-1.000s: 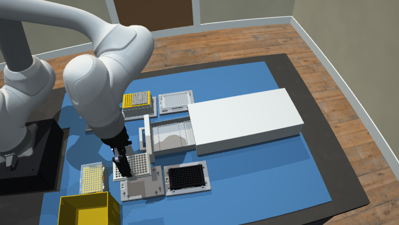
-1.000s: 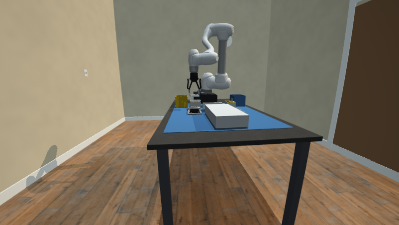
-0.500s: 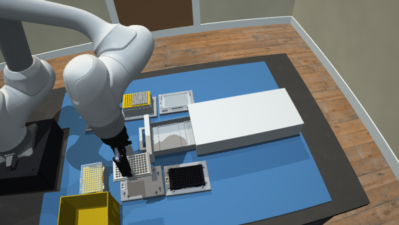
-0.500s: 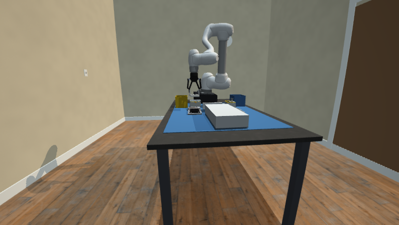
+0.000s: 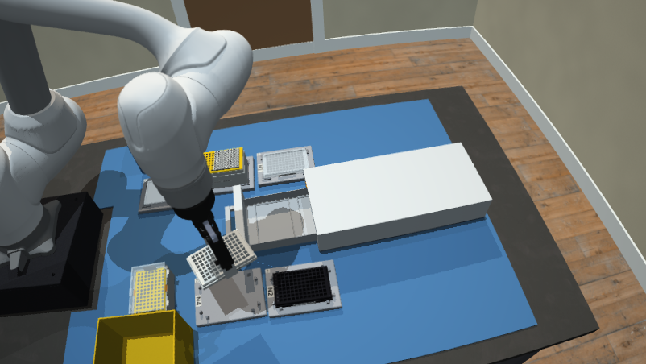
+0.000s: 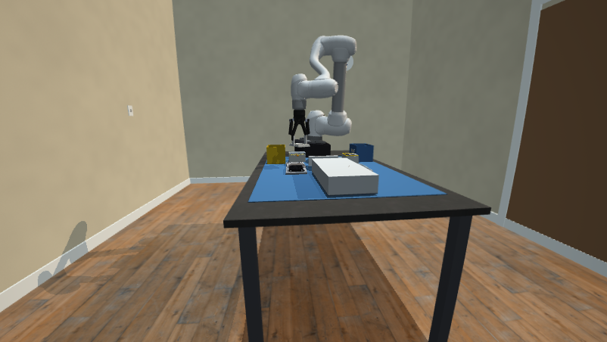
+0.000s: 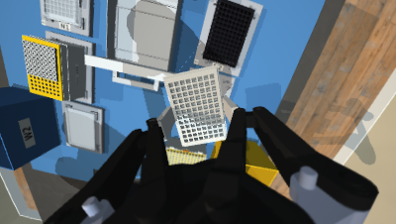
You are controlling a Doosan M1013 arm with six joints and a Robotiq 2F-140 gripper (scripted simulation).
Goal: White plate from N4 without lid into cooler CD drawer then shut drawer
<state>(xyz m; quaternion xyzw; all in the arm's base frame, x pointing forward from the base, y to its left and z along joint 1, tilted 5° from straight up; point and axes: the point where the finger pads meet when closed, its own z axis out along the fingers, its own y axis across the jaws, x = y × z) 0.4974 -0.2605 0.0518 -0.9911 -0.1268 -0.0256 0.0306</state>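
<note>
My gripper [image 5: 222, 262] is shut on the white plate [image 5: 213, 257] and holds it in the air above the empty nest N4 [image 5: 229, 295], turned at an angle to the nest. In the wrist view the white plate [image 7: 197, 105] sits between my two black fingers. The cooler CD [image 5: 395, 192] is a long white box. Its drawer [image 5: 275, 221] stands open toward the arm's base, with its bar handle [image 5: 237, 208] at the front and an empty ribbed floor. In the exterior view my gripper [image 6: 298, 129] hangs above the bench's far end.
A black plate sits in nest N2 [image 5: 302, 285]. A lidded yellow tip box [image 5: 148, 288] and a yellow bin [image 5: 143, 337] stand near the front left. A yellow-framed plate [image 5: 223, 159] and nest N1's clear plate [image 5: 284, 163] lie behind the drawer. A blue bin [image 7: 23, 126] stands beyond them.
</note>
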